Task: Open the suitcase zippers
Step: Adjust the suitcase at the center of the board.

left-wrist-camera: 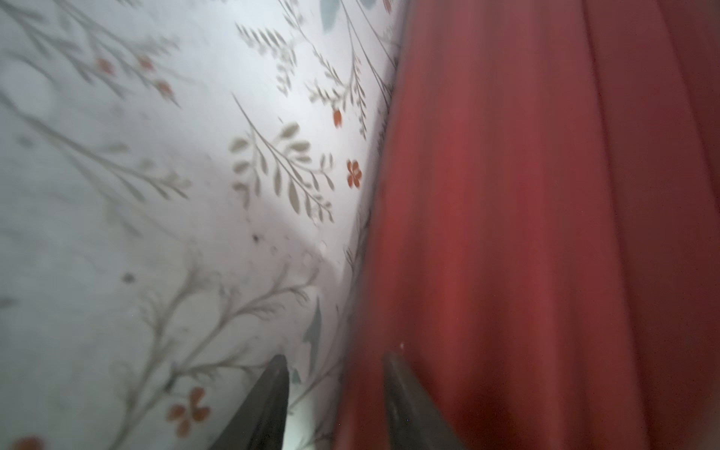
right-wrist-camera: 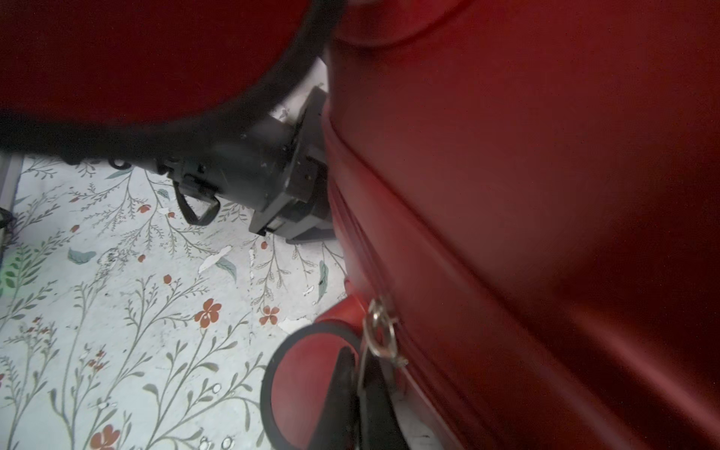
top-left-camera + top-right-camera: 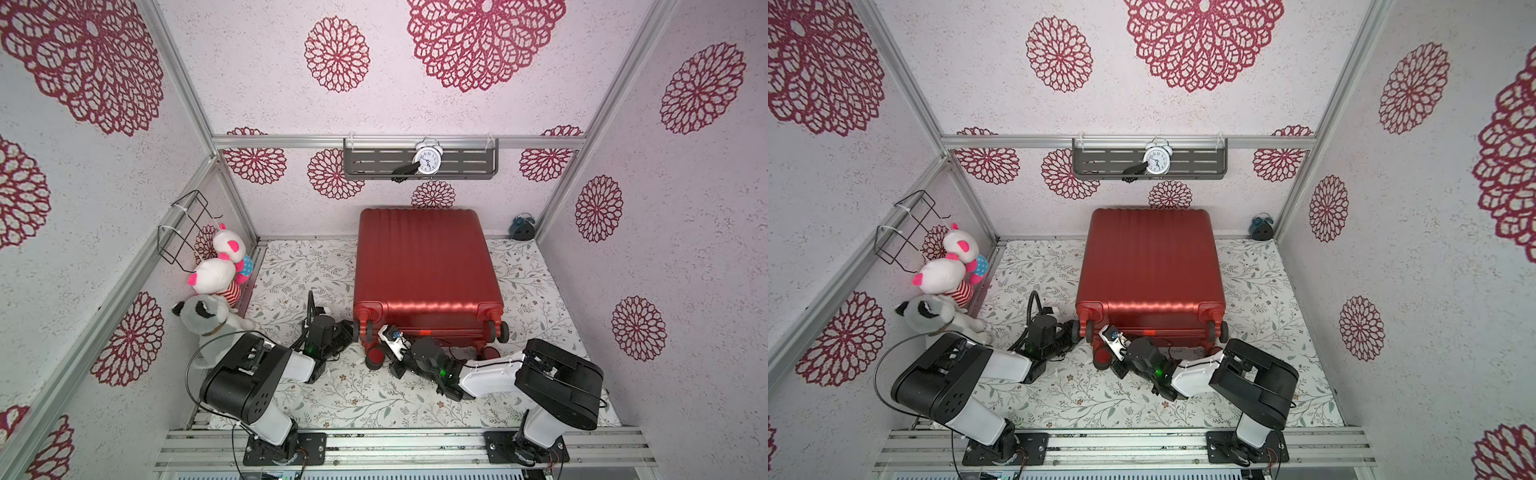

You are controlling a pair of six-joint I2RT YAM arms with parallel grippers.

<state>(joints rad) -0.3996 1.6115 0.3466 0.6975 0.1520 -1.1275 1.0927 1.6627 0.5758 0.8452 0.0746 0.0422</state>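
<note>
the suitcase (image 3: 426, 266) lies flat on the desk (image 3: 332, 395), mid-width and toward the back edge, with its wheels facing the front edge. the right claw (image 2: 360, 385) is pressed together on the small metal zipper pull (image 2: 380, 331), beside a wheel (image 2: 304, 389) at the case's front left corner. the left claw (image 1: 335, 362) stands part spread against the case's left side, pinching nothing i can see. the shell looks stiff, glossy and slippery, and probably heavy enough to stay put. the pull is the place to hold, drawn along the dark zipper track (image 2: 352, 222); it may slip at the rounded corner.
</note>
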